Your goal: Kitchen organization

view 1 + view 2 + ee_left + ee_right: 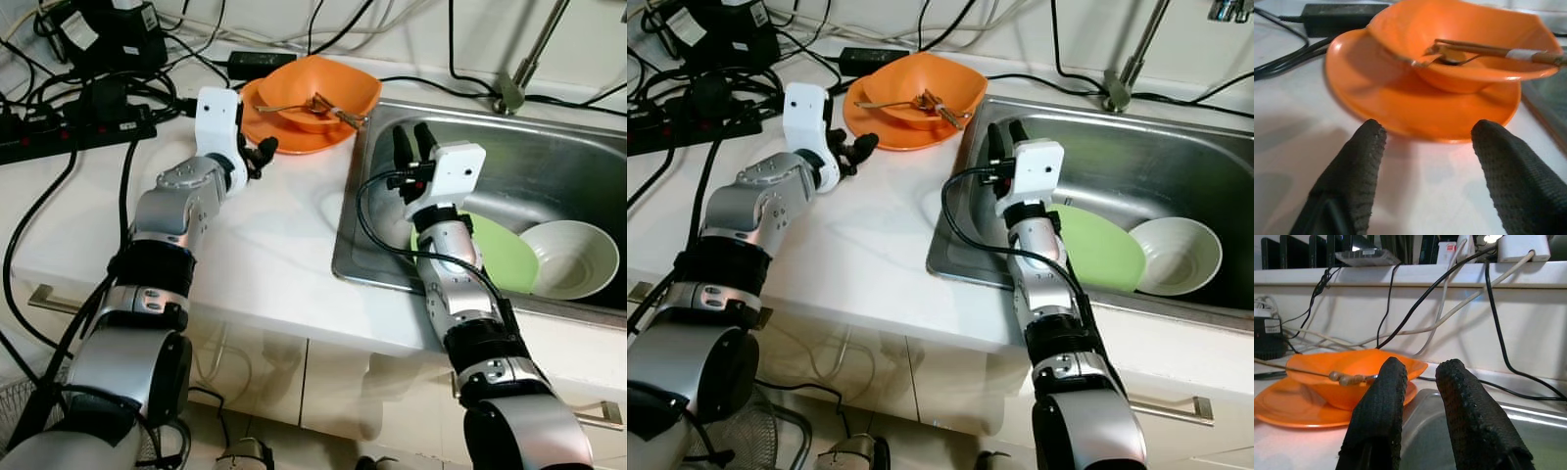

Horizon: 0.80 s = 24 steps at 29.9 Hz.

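Observation:
An orange bowl (338, 83) sits on an orange plate (294, 143) at the back of the white counter, with a fork and a wooden-handled utensil (323, 106) lying in it. My left gripper (263, 149) is open just in front of the plate's near rim (1400, 107), not touching it. Inside the steel sink (348, 225) lie a green plate (507, 257) and a white bowl (573, 257). Over the sink's left end, my right gripper (411, 142) points away from me toward the bowl (1352, 367), its fingers a little apart and holding nothing.
Black power strips and tangled cables (69, 117) crowd the counter's back left. A power adapter (260, 61) lies behind the orange plate. The faucet base (509, 93) stands behind the sink. Bare white counter (265, 245) stretches between my arms.

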Tool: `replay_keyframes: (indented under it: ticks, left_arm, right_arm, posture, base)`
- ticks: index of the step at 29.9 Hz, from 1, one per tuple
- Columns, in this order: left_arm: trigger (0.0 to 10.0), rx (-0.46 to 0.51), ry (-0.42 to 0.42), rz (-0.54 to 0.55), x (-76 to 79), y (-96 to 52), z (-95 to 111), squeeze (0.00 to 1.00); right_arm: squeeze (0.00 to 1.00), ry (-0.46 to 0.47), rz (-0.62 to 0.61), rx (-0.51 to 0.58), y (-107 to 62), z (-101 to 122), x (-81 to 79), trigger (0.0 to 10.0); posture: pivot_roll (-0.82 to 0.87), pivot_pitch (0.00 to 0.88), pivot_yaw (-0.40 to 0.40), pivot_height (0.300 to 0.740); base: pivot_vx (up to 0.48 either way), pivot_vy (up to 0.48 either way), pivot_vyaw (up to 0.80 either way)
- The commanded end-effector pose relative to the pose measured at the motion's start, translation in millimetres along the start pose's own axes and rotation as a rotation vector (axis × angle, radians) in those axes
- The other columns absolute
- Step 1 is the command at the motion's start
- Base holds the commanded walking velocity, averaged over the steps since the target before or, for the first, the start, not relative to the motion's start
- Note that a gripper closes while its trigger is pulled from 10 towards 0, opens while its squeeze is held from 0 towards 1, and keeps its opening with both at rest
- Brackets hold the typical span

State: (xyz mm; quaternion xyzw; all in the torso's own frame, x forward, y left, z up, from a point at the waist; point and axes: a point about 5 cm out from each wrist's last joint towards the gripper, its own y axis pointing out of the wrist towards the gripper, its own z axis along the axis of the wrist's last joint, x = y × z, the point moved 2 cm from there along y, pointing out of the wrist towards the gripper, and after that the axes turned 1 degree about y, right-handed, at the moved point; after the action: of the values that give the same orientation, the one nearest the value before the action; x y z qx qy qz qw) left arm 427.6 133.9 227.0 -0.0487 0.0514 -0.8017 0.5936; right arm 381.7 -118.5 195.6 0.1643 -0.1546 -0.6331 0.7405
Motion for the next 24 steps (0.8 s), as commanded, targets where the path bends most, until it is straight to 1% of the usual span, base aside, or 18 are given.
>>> replay_keyframes:
  ticks: [1, 6, 9, 12, 13, 14, 15, 16, 19, 24]
  left_arm:
    - [10.0, 0.014, 0.001, -0.024, 4.4, 3.3, 5.1, 1.00]
    - [10.0, 0.008, 0.007, -0.040, 6.6, 6.1, 5.0, 1.00]
    - [10.0, -0.006, 0.024, -0.050, 7.0, 8.8, 2.1, 1.00]
    - [10.0, -0.034, 0.062, -0.058, 7.7, 10.3, -4.1, 1.00]
    - [10.0, -0.042, 0.088, -0.056, 8.7, 11.2, -5.7, 0.93]
    - [10.0, -0.046, 0.105, -0.055, 9.5, 11.9, -6.6, 0.31]
    - [10.0, -0.048, 0.116, -0.054, 10.0, 12.5, -7.1, 0.31]
    - [10.0, -0.043, 0.132, -0.055, 11.3, 13.2, -6.6, 0.00]
    - [10.0, -0.041, 0.135, -0.056, 11.6, 13.5, -6.4, 0.00]
    - [10.0, -0.017, 0.149, -0.058, 17.4, 17.1, -0.9, 0.00]
  right_arm:
    - [0.00, -0.004, -0.010, -0.008, -4.9, -2.5, 1.3, 10.0]
    - [0.00, -0.003, -0.011, -0.006, -8.4, -2.9, -0.3, 10.0]
    - [0.00, 0.001, -0.016, -0.011, -11.4, -4.7, -1.3, 10.0]
    - [0.00, 0.004, -0.015, -0.007, -14.8, -4.1, -3.7, 10.0]
    - [0.00, 0.006, -0.018, -0.009, -16.6, -4.7, -3.8, 10.0]
    - [0.00, 0.008, -0.021, -0.012, -18.5, -5.2, -3.8, 10.0]
    - [0.00, 0.009, -0.023, -0.013, -19.8, -5.5, -3.7, 10.0]
    - [0.00, 0.010, -0.027, -0.015, -23.6, -5.8, -4.1, 10.0]
    - [0.00, 0.011, -0.028, -0.015, -24.8, -5.6, -4.3, 10.0]
    - [0.00, 0.027, -0.039, -0.023, -31.9, -3.7, -7.9, 10.0]
  posture:
    - [0.14, 0.116, 0.034, 0.740]
    - [0.13, 0.121, 0.042, 0.740]
    - [0.12, 0.129, 0.054, 0.740]
    - [0.11, 0.138, 0.061, 0.740]
    - [0.10, 0.149, 0.069, 0.740]
    - [0.10, 0.153, 0.072, 0.740]
    - [0.10, 0.153, 0.072, 0.740]
    - [0.09, 0.161, 0.078, 0.740]
    - [0.09, 0.161, 0.078, 0.740]
    - [0.06, 0.187, 0.088, 0.740]
  base:
    - [0.000, 0.000, 0.00]
    - [0.000, 0.000, 0.00]
    - [0.000, 0.000, 0.00]
    - [0.000, 0.000, 0.00]
    - [0.000, 0.000, 0.00]
    - [0.000, 0.000, 0.00]
    - [0.000, 0.000, 0.00]
    - [0.000, 0.000, 0.00]
    - [0.000, 0.000, 0.00]
    - [0.000, 0.000, 0.00]
